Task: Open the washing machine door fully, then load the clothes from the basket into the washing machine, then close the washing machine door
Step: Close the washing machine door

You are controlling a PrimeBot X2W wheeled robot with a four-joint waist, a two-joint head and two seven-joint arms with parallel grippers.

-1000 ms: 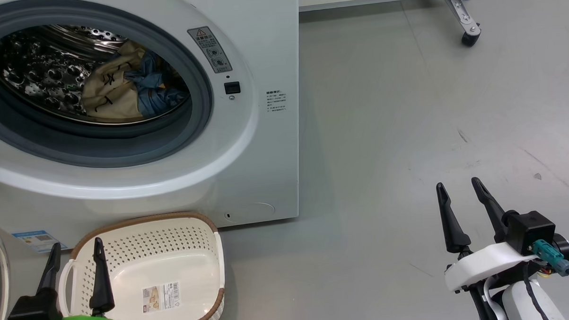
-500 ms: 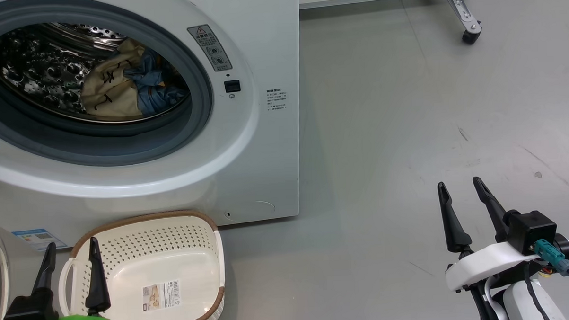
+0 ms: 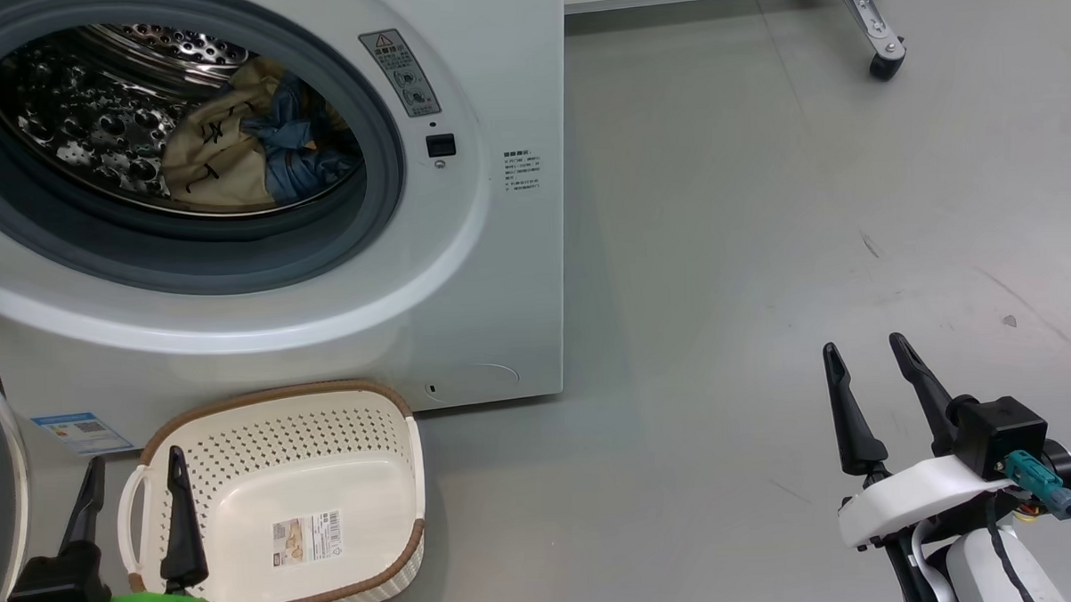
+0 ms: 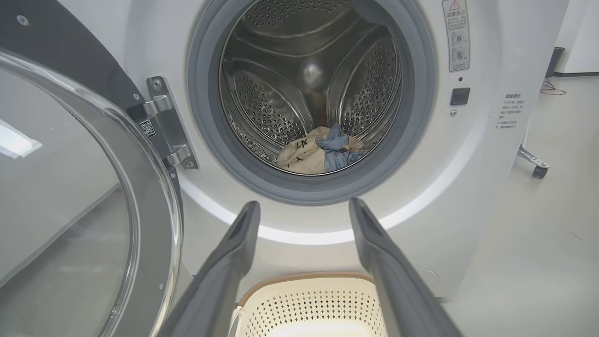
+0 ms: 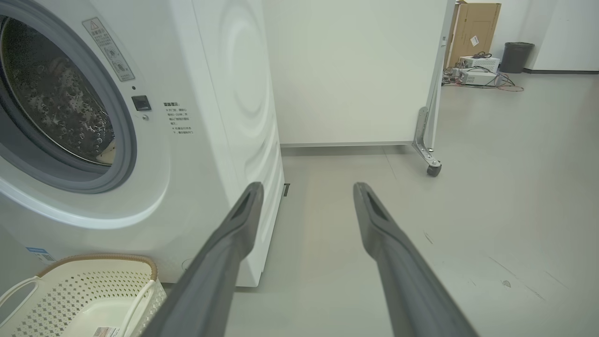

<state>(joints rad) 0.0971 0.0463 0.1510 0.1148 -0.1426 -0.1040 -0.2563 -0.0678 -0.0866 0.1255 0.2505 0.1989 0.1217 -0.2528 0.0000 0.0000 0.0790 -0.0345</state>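
The white washing machine [image 3: 490,276] stands open at the upper left of the head view. Its round glass door [image 4: 70,196] is swung out to the left on its hinge. The clothes [image 3: 254,150], cream and blue, lie low in the steel drum; the left wrist view shows the clothes [image 4: 323,152] too. On the floor in front sits the cream basket [image 3: 284,501] with nothing in it but a sticker. My left gripper [image 3: 136,471] hovers open over the basket's left handle. My right gripper [image 3: 867,361] is open over bare floor, far to the right.
A white panel on a metal leg with a castor [image 3: 884,66] stands behind at the right. In the right wrist view a cardboard box [image 5: 472,30], a dark bin [image 5: 517,56] and cables lie farther back. Grey floor [image 3: 722,286] spreads to the machine's right.
The camera has shifted slightly, so machine and basket sit a little differently in the picture. My left gripper has moved some way at the same height. The right gripper has moved too.
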